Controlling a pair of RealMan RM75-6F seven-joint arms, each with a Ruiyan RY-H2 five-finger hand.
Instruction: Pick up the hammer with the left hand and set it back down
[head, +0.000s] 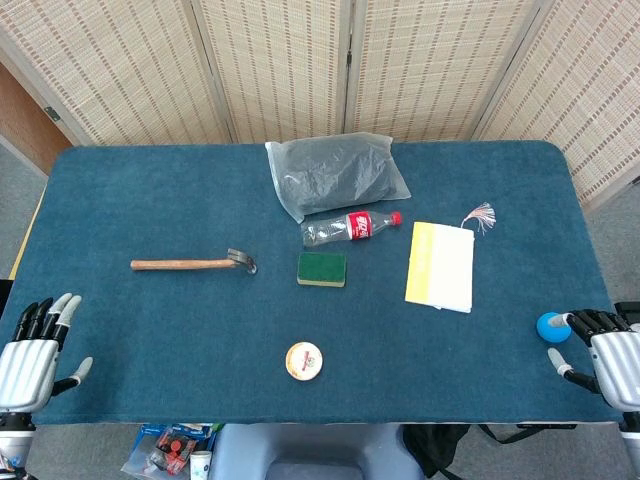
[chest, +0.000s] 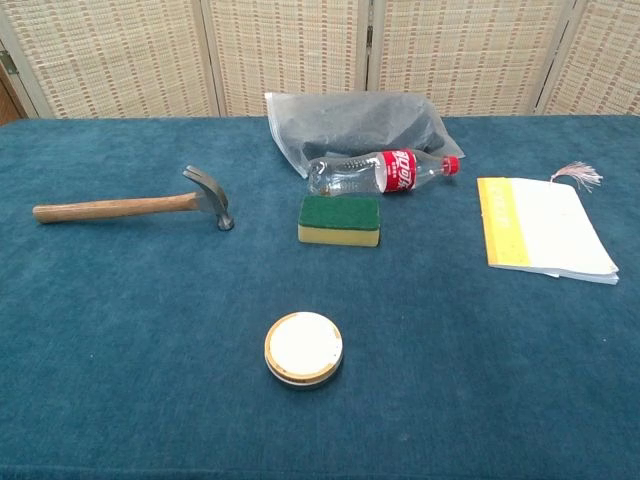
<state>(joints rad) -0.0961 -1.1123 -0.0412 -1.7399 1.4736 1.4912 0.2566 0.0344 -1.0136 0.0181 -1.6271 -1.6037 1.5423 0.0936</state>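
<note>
Hammer (head: 193, 264) flat on table (head: 150, 190), left-centre, untouched. Left hand (head: 32, 358) at front-left corner, empty, fingers spread. Right hand (head: 607, 352) at front-right corner, cut off by frame, empty, fingers apart. Both hands missing from chest view.

Silver robot hand (head: 30, 365) — black fingers, grey tips

One hammer (head: 193, 264) is lying left of the green sponge (head: 321, 268), the only sponge. Around that sponge we're seeing one plastic bottle (head: 350, 228) just behind, one grey bag (head: 334, 174) further back, one round tin (head: 304, 361) in front, one notebook (head: 440, 266) to its right, and one blue ball (head: 551, 327) sitting far right.
</note>
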